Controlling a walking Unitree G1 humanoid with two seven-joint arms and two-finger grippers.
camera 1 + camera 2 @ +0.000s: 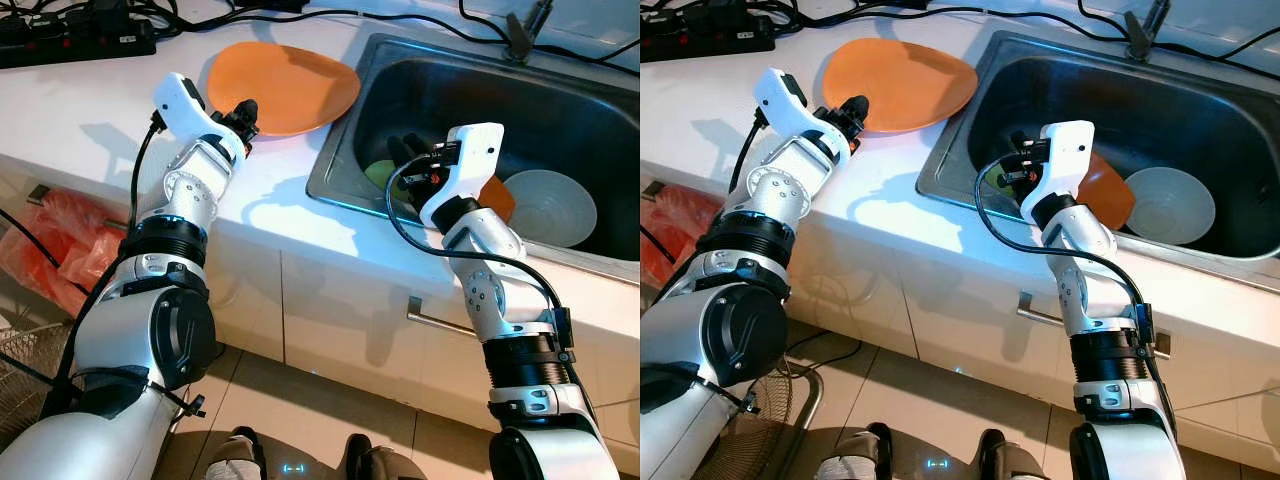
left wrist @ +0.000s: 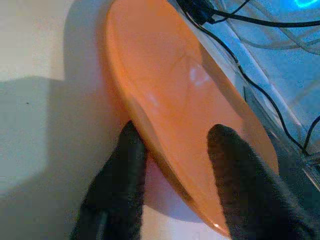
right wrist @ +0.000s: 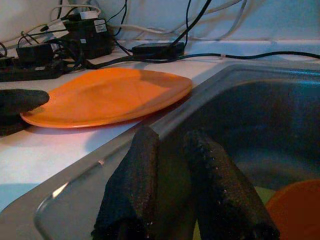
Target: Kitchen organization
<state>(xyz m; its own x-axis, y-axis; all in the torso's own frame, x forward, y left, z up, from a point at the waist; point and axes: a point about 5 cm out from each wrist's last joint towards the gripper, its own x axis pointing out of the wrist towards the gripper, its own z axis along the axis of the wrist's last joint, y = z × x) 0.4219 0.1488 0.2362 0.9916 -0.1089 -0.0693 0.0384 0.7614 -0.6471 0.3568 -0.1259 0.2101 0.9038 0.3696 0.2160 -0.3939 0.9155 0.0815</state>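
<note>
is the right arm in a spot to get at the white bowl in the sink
Probably yes: the right gripper hangs over the sink, and the white bowl lies open-topped in it; only an orange dish sits between.

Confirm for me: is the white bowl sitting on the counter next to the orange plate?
No, the white bowl sits inside the sink, while the orange plate lies on the counter beside it.
</note>
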